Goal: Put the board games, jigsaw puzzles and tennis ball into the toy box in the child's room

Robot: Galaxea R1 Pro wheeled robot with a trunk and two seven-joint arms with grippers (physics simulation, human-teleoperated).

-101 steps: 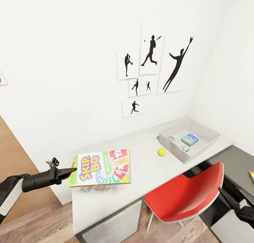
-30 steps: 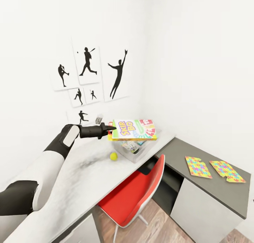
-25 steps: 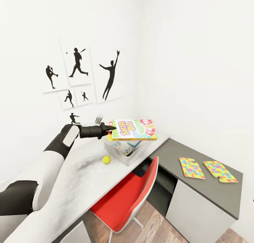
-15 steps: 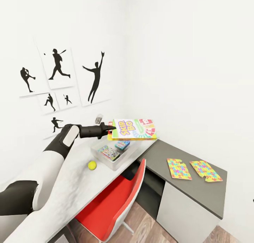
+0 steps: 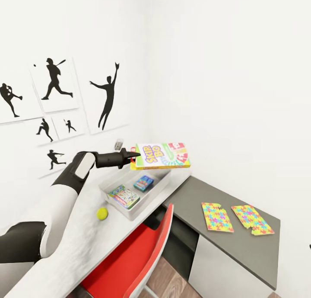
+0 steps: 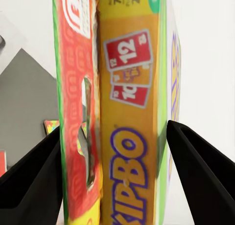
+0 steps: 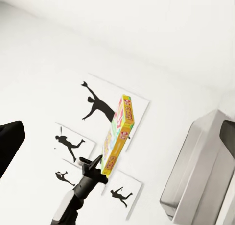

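Head view: the left gripper (image 5: 132, 157) pinches the Skip-Bo game box (image 5: 163, 155) by one short edge, arm stretched level, the box above the toy box (image 5: 160, 187). It looks light and stiff.

Left wrist view: fingers (image 6: 196, 178) clamp the Skip-Bo game box's (image 6: 129, 137) faces.

The right gripper is open and empty.

The held board game (image 5: 163, 155) hides the toy box's (image 5: 113, 195) far corner.
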